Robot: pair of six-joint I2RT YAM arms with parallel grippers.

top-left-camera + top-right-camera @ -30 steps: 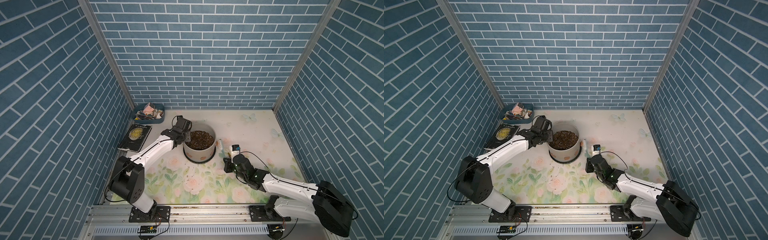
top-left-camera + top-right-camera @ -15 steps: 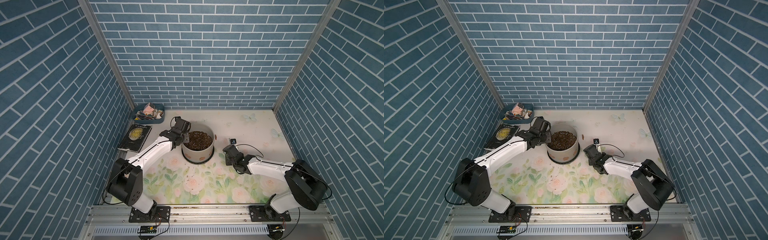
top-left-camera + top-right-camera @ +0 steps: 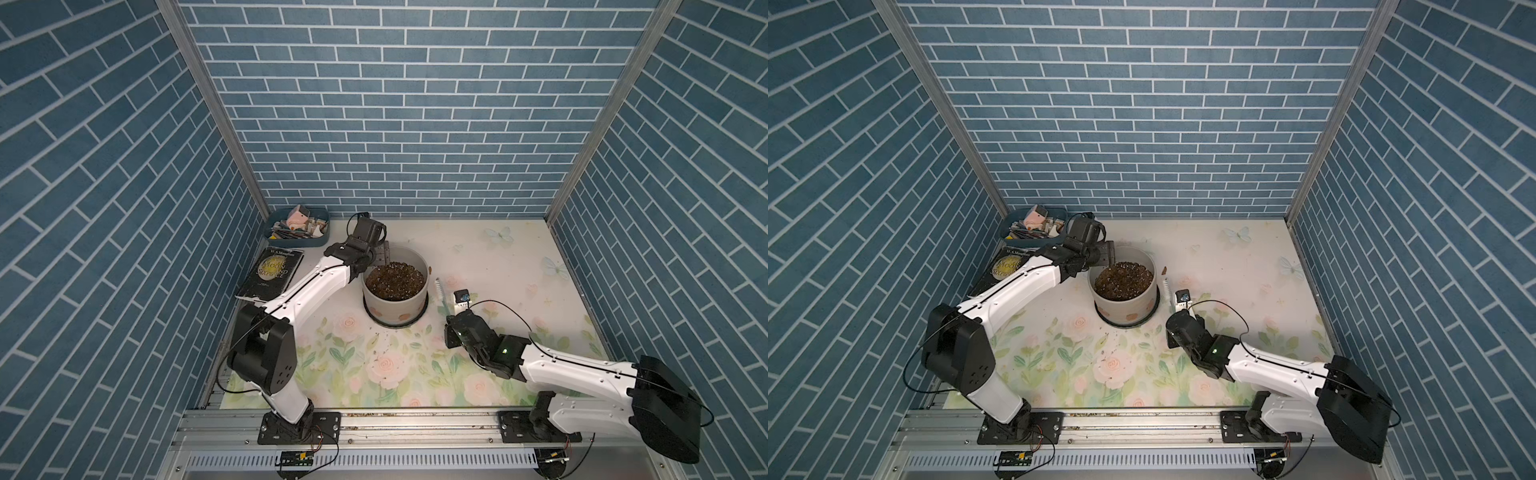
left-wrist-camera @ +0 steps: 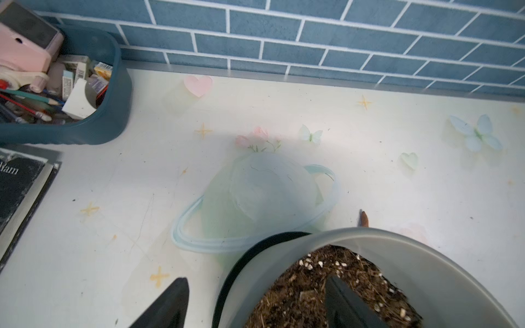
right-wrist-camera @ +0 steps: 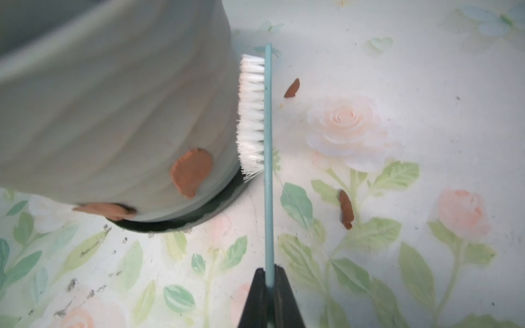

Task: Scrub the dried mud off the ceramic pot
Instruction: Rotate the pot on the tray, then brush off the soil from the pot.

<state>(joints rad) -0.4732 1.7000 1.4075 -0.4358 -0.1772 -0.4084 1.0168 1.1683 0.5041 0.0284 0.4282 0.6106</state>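
- Step in hand, as I judge it: mid-scrub, brush at the wall, job not finished
- ceramic pot (image 3: 395, 309) stands upright on its black saucer (image 5: 176, 224) about mid-surface (image 3: 498, 270), a little nearer the left edge than the right, full of dark soil (image 4: 312, 278)
- right gripper (image 5: 270, 269) is closed tight on the thin blue handle of the brush (image 5: 268, 198), held low beside the side of the pot that faces the right edge
- white bristles (image 5: 251, 113) point at the wall, tips touching it or all but, down near the saucer
- dried mud (image 5: 191, 171): one rusty patch low on the wall just round from the bristles, a second one (image 5: 105, 210) at the saucer line, both on the part facing the front edge
- loose flakes (image 5: 346, 208) lie on the surface right of the brush, so some looks already off
- left gripper (image 4: 257, 279) sits at the back-left rim with jaws spread wide, one finger outside the wall, one over the soil, gripping nothing
- Next move likely calls for bringing bristles and patches together, by sweeping the brush round toward the front edge or by turning the pot
- left gripper probably needs to pinch the rim first, else the pot may slide under brush pressure
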